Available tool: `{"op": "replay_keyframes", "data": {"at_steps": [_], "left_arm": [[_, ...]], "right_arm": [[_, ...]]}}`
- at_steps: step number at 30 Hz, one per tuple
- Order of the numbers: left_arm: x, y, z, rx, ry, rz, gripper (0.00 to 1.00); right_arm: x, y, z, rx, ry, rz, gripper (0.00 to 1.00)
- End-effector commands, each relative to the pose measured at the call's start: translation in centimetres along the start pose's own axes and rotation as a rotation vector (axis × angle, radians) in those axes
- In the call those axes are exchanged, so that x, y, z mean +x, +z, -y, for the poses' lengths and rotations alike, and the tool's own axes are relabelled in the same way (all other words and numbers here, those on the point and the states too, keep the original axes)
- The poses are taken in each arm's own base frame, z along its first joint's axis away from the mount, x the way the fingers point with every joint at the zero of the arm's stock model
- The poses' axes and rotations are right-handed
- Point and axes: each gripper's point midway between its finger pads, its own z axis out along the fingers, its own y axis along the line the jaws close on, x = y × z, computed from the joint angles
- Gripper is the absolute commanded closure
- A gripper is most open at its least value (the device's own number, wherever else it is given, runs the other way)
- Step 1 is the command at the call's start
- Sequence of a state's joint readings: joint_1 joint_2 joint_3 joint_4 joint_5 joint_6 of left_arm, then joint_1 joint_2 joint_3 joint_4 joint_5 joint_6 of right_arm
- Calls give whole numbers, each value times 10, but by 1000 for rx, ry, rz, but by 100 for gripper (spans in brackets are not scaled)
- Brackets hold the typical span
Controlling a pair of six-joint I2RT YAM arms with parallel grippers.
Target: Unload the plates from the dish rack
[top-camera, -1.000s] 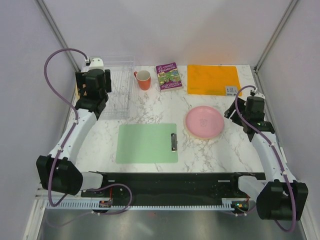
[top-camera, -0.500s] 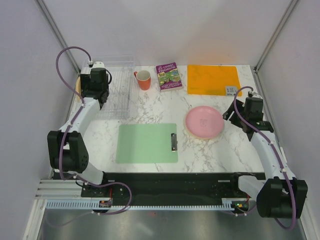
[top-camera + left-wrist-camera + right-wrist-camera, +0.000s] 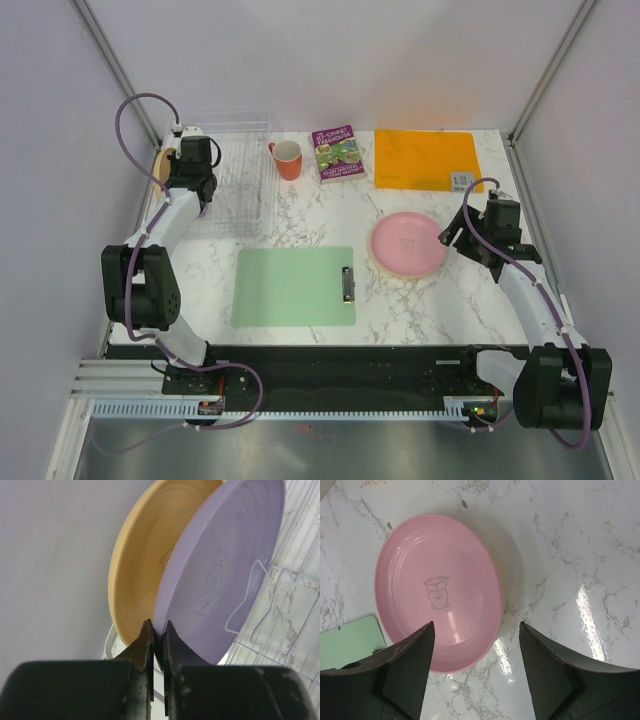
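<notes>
Rim of lilac plate (image 3: 220, 570) clenched by left gripper (image 3: 156, 630) in dish rack (image 3: 236, 186); right gripper (image 3: 475, 628) released above pink plate (image 3: 437, 590).

Four plates (image 3: 408, 243), one dish rack (image 3: 240, 185), one mug (image 3: 287, 160), one book (image 3: 339, 153), one clipboard (image 3: 295, 286), one orange mat (image 3: 425, 158).

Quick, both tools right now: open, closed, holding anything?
Left tool: closed on the rim of the lilac plate.
Right tool: open, holding nothing, over the pink plate.

Left arm (image 3: 165, 222), right arm (image 3: 530, 300): white links, black joints, purple cables (image 3: 147, 96); end effector fingers (image 3: 410, 665) black, wedge-shaped.
</notes>
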State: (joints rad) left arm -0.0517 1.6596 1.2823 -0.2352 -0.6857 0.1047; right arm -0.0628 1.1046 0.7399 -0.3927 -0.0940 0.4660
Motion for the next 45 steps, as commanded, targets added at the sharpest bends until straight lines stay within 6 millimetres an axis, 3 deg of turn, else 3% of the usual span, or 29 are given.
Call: {"op": "replay_keyframes", "data": {"at_steps": [1, 6, 11, 19, 32, 34, 35, 36, 37, 39, 40, 41, 43, 44, 45], "left_arm": [[-26, -6, -11, -41, -41, 60, 98], [-31, -14, -37, -170, -43, 97, 98], [-51, -32, -59, -302, -29, 165, 98], [-79, -58, -75, -437, -24, 257, 98], [-93, -85, -91, -467, -49, 293, 98], [-97, -94, -86, -434, -38, 310, 98], [-101, -100, -70, -368, -42, 339, 98], [-112, -113, -70, -312, -80, 372, 98], [-100, -114, -56, -236, -3, 317, 98], [-114, -133, -30, -28, -108, 349, 98], [-99, -137, -17, 59, -62, 292, 98], [-103, -150, 5, 189, -110, 310, 98], [-100, -170, 27, 377, -137, 310, 98], [-96, -183, 51, 526, -178, 295, 98], [-94, -190, 60, 595, -194, 288, 98]], "right_arm": [[4, 10, -11, -69, 24, -22, 25], [9, 12, -12, -81, 29, -39, 25], [2, 5, -14, -84, 16, -11, 25], [-4, -5, -13, -68, -8, 12, 24], [-12, -20, -13, -58, -22, 51, 24], [-16, -25, -15, -63, -29, 62, 24], [-19, -28, -17, -69, -35, 69, 23], [-25, -32, -22, -83, -43, 80, 22], [-26, -36, -27, -108, -58, 83, 21], [-33, -42, -38, -151, -67, 91, 20], [-35, -45, -42, -169, -70, 94, 20], [-34, -48, -49, -208, -67, 86, 20], [-42, -55, -62, -264, -70, 109, 20], [-42, -59, -70, -304, -59, 104, 20], [-46, -63, -76, -325, -57, 118, 20]]}}
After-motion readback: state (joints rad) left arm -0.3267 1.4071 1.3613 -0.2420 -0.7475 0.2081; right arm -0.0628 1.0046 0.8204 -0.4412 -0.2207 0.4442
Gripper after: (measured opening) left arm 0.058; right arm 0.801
